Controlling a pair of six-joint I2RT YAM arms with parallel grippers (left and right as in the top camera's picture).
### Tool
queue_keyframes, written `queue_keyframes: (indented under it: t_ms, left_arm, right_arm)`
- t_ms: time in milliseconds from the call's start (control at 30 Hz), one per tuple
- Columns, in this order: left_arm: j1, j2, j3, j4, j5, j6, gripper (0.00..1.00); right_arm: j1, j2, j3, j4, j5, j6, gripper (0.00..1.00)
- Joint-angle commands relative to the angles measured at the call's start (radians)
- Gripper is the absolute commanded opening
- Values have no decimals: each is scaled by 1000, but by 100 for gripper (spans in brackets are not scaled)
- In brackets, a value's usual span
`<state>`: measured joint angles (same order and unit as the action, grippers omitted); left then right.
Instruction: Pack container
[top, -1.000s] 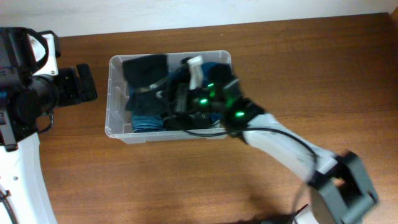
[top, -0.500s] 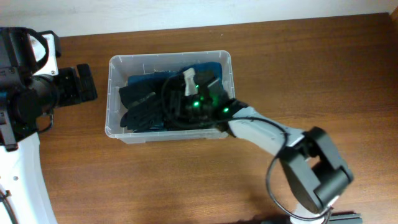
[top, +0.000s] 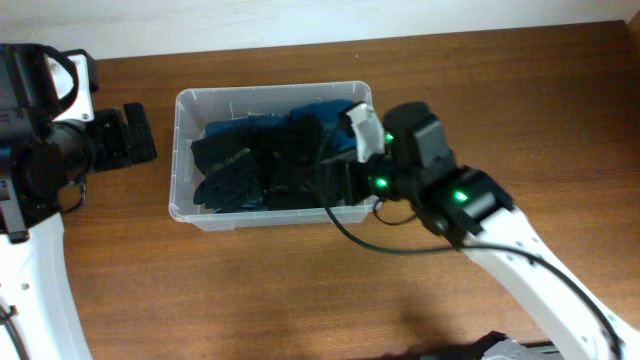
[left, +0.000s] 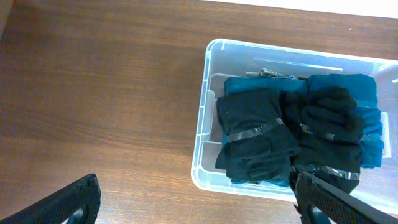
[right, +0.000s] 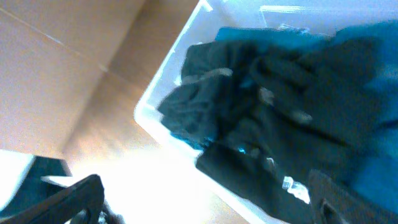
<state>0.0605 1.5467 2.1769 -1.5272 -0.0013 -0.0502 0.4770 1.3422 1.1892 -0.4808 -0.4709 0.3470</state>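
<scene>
The clear plastic container (top: 178, 150) stands on the brown table, left of centre. Black gloves (top: 230, 170) with grey bands lie in it on top of blue cloth (top: 325, 108). My right gripper (top: 345, 185) hovers over the container's right end, open and holding nothing. In the blurred right wrist view its dark fingers (right: 68, 199) stand wide apart above the gloves (right: 249, 106) and the container's rim (right: 158, 90). My left gripper (top: 135, 133) is open, off to the left of the container. The left wrist view has the container (left: 202, 124) and gloves (left: 261, 134) ahead of the left gripper (left: 202, 208).
Bare brown wood surrounds the container on all sides. The table's far edge meets a pale wall (top: 300, 20) just behind the container. The right arm's white links (top: 520, 270) stretch across the table's right front.
My right gripper went from shut to open, letting go of the black gloves in the container. It then pulled back toward the container's right end. The left arm stayed still.
</scene>
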Motion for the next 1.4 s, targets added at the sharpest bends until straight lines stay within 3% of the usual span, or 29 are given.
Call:
queue_keyframes:
  t_ms: [0,267,500,733,1100,1367]
  left_arm:
    - [1,3,1,0,-6,-10,99]
    - [1,3,1,0,-6,-10,100]
    - [1,3,1,0,-6,-10,99]
    - [1,3,1,0,-6,-10,99]
    - [1,3,1,0,-6,-10,100]
    - [1,3,1,0,-6,-10,99]
  right_arm:
    - [2,-116,16,-73,216,-134,98]
    - [-22,-216,16,-315,308,-264,98]
    - [-94,-317,16,-325,451,-325,99]
    - [-193,-440,6,-340,461,-423,98]
    - [-478,-745,-248,-342,423,-422,98]
    - [-519,-1004,-565,-253,422,-420,99]
